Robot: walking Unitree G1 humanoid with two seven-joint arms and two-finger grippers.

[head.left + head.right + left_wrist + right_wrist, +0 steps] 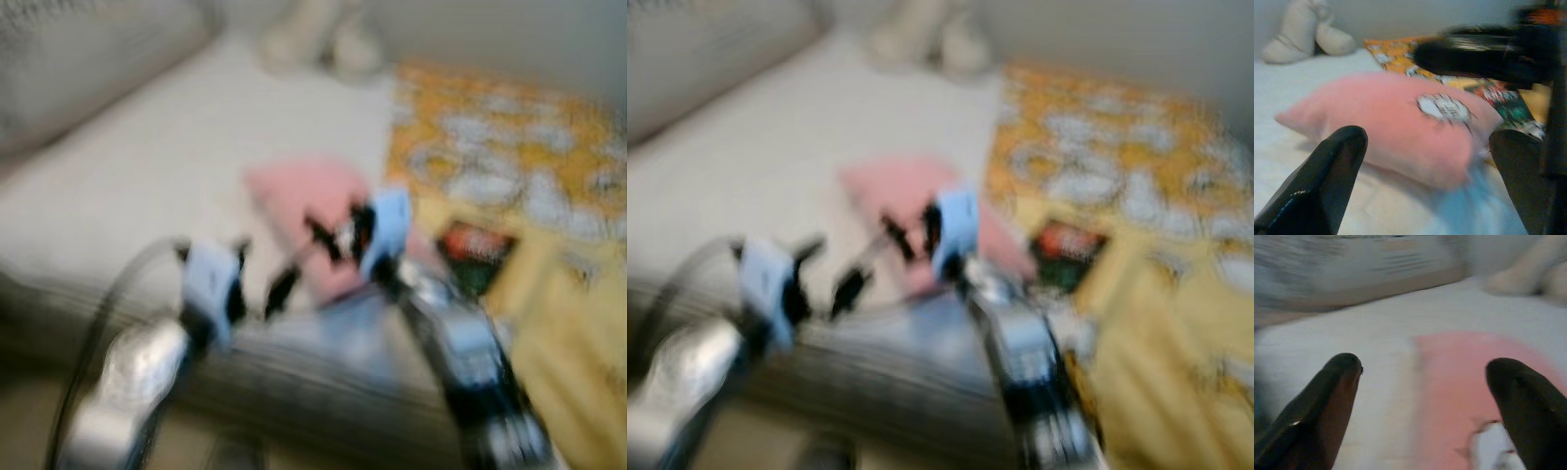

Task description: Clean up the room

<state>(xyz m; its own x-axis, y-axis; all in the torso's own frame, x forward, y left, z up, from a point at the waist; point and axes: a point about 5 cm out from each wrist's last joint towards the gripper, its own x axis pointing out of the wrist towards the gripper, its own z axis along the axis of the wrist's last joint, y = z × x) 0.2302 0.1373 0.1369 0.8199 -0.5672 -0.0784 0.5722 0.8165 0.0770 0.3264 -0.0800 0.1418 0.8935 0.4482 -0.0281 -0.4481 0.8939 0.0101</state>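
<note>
Soft pink pillow [1400, 127] with white patch, lying near bed [147, 166] front edge; left gripper [1425, 161] and right gripper [1425, 396] both spread open, empty, close before it.

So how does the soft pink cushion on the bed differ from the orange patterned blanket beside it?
The soft pink cushion is plain but for one small white patch; the orange patterned blanket carries pale shapes all over. The cushion is plump and compact; the blanket lies spread flat and covers far more. Both rest on the white bed, the cushion ahead of both open end effectors.

Pink pillow [1396, 122] lies flat on white bed [147, 166].
</note>
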